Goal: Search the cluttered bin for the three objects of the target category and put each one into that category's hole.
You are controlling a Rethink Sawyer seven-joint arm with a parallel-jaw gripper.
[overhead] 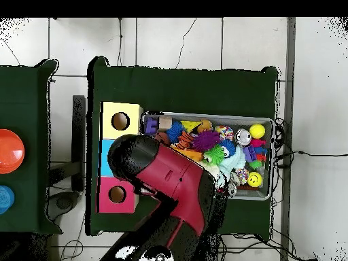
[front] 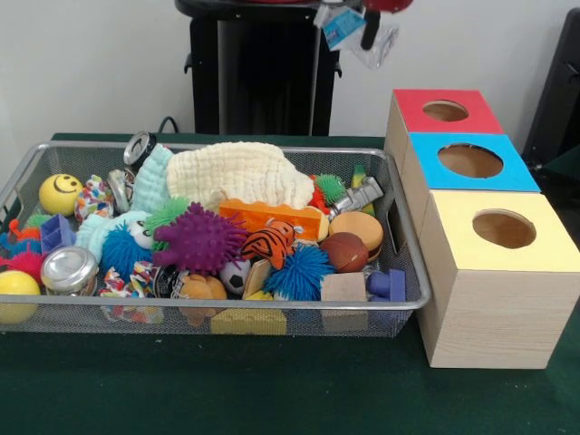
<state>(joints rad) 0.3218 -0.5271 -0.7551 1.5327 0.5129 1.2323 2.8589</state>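
A wire mesh bin (front: pixel 227 306) holds a heap of toys: a purple spiky ball (front: pixel 198 237), a blue spiky ball (front: pixel 299 272), a striped tiger toy (front: pixel 270 243), a toy burger (front: pixel 358 228), a brown ball (front: pixel 344 252) and a yellow smiley ball (front: pixel 60 193). A cream cloth (front: pixel 237 172) covers the back. To the right stand three wooden boxes with round holes, topped red (front: pixel 444 111), blue (front: pixel 469 160) and yellow (front: pixel 504 228). My gripper (front: pixel 370 27) shows only as a dark tip at the top edge, high above the bin. From overhead, the red arm (overhead: pixel 170 180) hides it.
A silver can (front: pixel 69 269) and an orange block (front: pixel 272 217) lie among the toys. In the overhead view the arm covers most of the blue box (overhead: pixel 103 158) and the bin's (overhead: pixel 266 122) near corner. An orange disc (overhead: pixel 8 151) sits on a separate table.
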